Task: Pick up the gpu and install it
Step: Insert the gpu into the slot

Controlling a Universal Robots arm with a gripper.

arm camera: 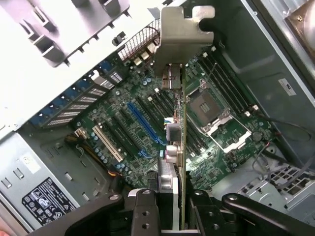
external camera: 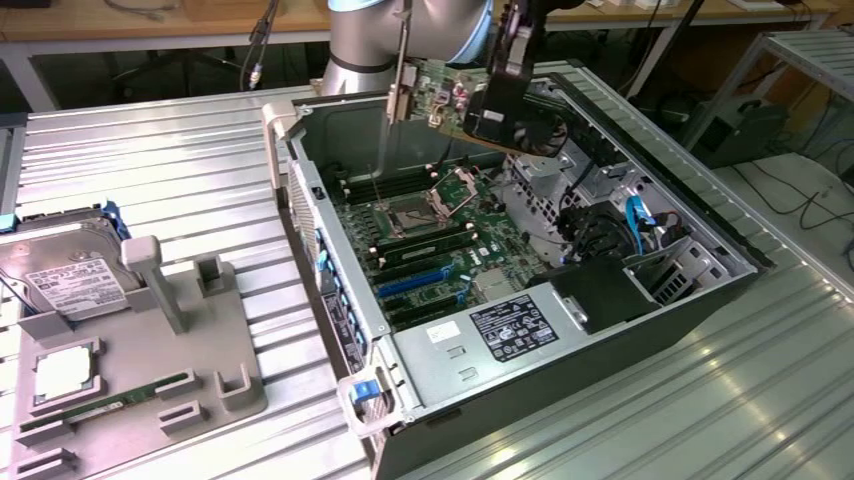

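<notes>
**GPU held aloft over the open case**

I see the gpu (external camera: 434,95) in the air above the far end of the open computer case (external camera: 694,215), clear of the motherboard (external camera: 427,230) below. The gripper (external camera: 501,95) is clamped on the card. From the wrist camera the card hangs edge-on, its silver bracket (arm camera: 183,34) farthest from the fingers (arm camera: 145,211), with the long blue slot (arm camera: 145,123) and the processor socket (arm camera: 209,105) to either side. At the exterior view's left, a hard drive (external camera: 60,275) and memory stick (external camera: 114,400) sit in a grey fixture (external camera: 200,340).

Ribbed metal tabletop (external camera: 160,170), wooden workbench (external camera: 120,20) behind, metal rack (external camera: 805,55) on the exterior view's right.
</notes>
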